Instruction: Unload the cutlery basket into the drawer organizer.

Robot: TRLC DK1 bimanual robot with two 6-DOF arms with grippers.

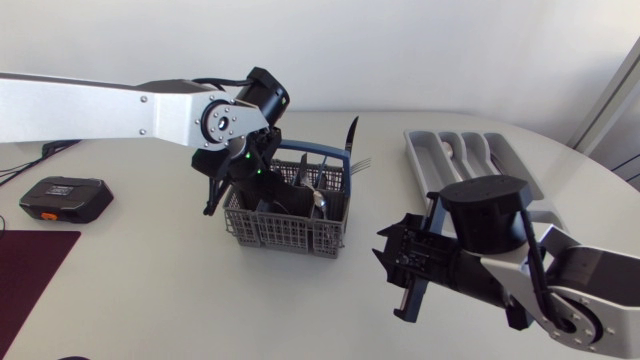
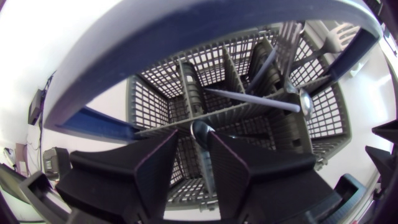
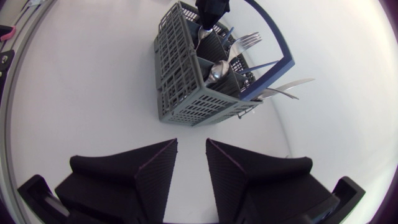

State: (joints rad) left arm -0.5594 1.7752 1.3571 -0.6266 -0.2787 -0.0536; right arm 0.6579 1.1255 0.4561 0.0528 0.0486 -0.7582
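Observation:
The grey cutlery basket (image 1: 290, 215) with a blue handle (image 1: 335, 160) stands mid-table and holds spoons, a fork (image 3: 245, 42) and knives (image 3: 286, 87). My left gripper (image 1: 255, 180) reaches down into the basket's left side. In the left wrist view its fingers (image 2: 193, 132) stand a little apart, open, with a spoon (image 2: 202, 129) upright in the compartment between them. A second long handle (image 2: 249, 98) lies across the dividers ahead. My right gripper (image 1: 405, 265) hangs over bare table to the right of the basket (image 3: 186, 93), open and empty (image 3: 191, 142). The grey drawer organizer (image 1: 470, 160) lies at the back right.
A black device with orange trim (image 1: 65, 198) sits at the left, and a dark red mat (image 1: 30, 270) lies at the front left corner. A black knife (image 1: 350, 135) sticks up from the basket's far right corner.

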